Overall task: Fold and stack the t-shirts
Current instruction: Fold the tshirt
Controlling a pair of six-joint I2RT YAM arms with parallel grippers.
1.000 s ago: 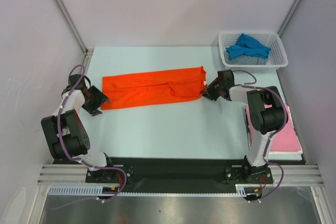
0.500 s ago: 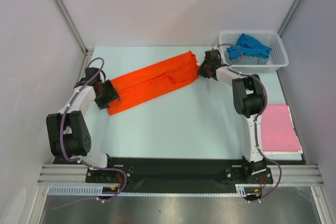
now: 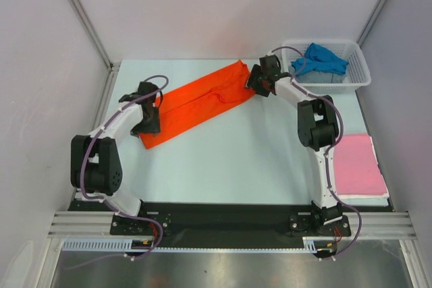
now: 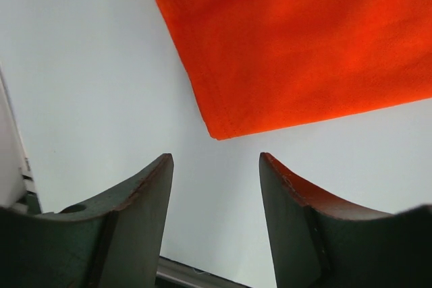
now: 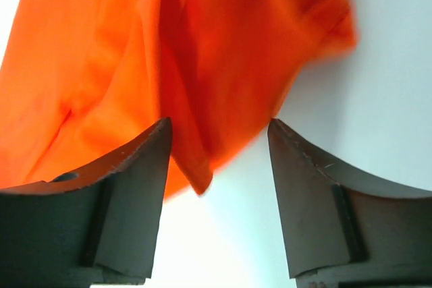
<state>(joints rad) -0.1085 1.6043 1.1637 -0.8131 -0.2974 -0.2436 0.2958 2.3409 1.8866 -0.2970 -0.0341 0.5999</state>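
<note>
orange-red t-shirt long diag strip, flat

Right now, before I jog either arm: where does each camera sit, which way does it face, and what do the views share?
Top external: above and behind the bases, looking down on the table; left arm and right arm show, plus basket, blue shirt and pink shirt.
Left wrist: looks down past the open left gripper at a corner of the orange-red shirt.
Right wrist: looks past the open right gripper at that shirt's bunched other end.
Shared: all three show the orange-red shirt.
</note>
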